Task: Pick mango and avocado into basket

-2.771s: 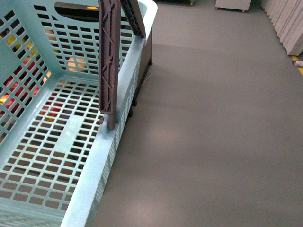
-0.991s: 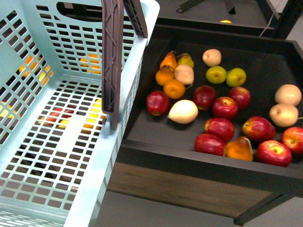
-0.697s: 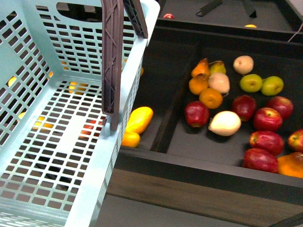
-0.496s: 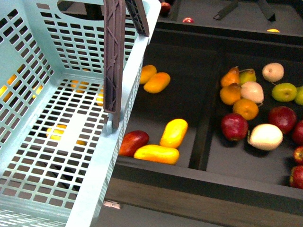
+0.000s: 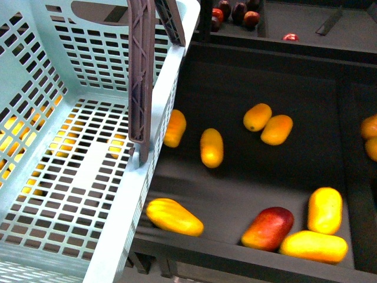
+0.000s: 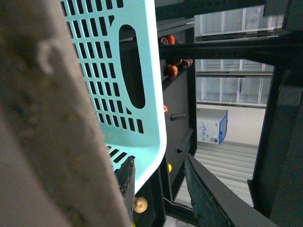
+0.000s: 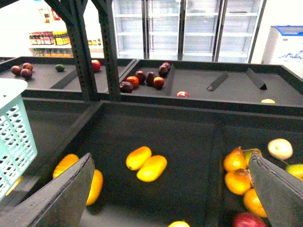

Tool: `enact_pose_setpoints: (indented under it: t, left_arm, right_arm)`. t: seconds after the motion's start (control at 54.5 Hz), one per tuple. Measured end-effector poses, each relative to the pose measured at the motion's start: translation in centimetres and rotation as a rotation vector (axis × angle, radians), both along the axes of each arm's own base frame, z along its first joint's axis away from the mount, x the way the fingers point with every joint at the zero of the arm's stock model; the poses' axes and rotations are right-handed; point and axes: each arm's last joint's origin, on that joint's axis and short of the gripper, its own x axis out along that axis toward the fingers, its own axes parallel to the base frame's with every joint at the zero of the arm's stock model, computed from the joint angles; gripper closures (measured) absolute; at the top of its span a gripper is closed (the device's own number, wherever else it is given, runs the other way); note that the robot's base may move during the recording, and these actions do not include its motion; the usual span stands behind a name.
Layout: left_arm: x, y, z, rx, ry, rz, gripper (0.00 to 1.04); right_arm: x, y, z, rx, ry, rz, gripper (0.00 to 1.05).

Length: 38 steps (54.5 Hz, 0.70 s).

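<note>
Front view: slotted turquoise plastic basket [image 5: 121, 219]

1. No word, number or brand can be read in any view.
2. Right wrist view: a white chest freezer [image 7: 287, 41] has a blue mark [image 7: 289, 54] on its front, too small to make out.
3. Same view: bottles [image 7: 46, 38] on a far shelf bear labels, blurred beyond reading.
4. Left wrist view: a white cabinet [image 6: 211, 126] shows blue print, also illegible.
</note>
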Motion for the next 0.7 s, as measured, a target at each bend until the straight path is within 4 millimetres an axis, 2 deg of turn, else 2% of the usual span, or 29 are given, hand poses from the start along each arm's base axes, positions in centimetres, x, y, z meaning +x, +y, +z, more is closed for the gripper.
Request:
enact_pose_setpoints:
  t: [0.697]
  left_arm:
    - [0.03, -0.02, -0.03, -0.003, 0.002, -0.003, 0.71]
  right_arm:
    - [-0.01, 0.00, 0.01, 0.000, -0.002, 0.001, 0.08]
